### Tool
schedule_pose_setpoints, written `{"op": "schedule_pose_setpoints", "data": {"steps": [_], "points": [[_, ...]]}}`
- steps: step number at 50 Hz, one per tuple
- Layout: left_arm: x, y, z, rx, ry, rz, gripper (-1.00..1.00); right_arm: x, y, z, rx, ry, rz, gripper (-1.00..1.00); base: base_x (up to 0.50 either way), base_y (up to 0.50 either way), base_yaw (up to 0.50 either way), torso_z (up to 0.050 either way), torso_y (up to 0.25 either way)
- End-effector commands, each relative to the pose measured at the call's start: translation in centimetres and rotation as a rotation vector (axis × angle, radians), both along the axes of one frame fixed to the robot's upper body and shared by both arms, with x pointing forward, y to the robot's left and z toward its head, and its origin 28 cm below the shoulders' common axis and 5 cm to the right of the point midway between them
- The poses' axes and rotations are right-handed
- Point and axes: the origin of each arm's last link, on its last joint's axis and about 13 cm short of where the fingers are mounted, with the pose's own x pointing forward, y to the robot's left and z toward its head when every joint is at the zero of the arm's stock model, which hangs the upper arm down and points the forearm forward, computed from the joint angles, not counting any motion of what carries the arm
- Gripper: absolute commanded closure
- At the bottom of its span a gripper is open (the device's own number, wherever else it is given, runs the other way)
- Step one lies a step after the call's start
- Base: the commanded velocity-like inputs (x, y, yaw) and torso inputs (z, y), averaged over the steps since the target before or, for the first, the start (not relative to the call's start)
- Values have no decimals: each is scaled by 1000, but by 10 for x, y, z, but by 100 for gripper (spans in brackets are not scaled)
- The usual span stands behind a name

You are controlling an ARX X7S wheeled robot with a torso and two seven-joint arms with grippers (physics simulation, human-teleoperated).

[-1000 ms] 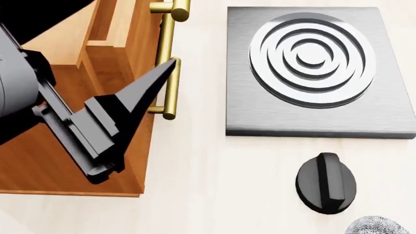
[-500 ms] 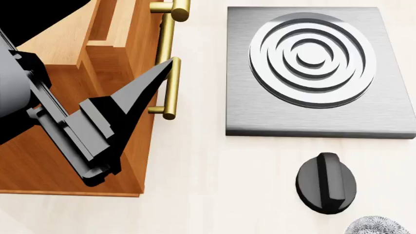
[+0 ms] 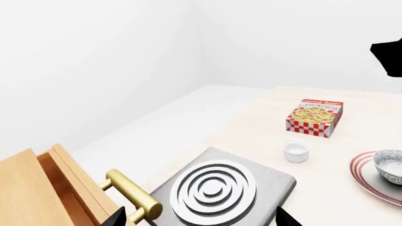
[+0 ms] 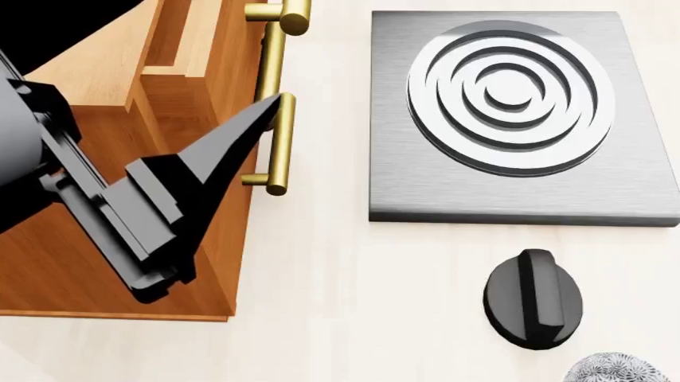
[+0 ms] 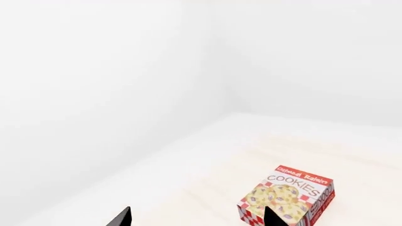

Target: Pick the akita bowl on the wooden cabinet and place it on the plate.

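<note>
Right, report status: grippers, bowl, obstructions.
Left gripper open, empty, over wooden cabinet. Right gripper open, empty. Patterned bowl sits on plate. No bowl visible on cabinet.

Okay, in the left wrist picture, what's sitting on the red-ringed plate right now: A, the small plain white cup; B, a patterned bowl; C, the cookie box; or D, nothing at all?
B: a patterned bowl rests on the plate at the picture's edge, while the cookie box and the plain white cup stand apart from it on the counter.
</note>
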Motion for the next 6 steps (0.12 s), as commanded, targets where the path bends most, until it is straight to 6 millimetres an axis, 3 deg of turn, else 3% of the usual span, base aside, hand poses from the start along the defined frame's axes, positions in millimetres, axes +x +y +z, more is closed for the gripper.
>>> {"op": "schedule_pose_setpoints", "data": {"steps": [1, 6], "points": [[-1, 0, 1, -8, 1, -2, -100, -6, 12, 15, -54, -43, 36, -100, 0, 0, 0, 0, 0], [-1, 0, 2, -7, -2, -4, -100, -7, 18, 21, -77, -64, 57, -100, 0, 0, 0, 0, 0]]}}
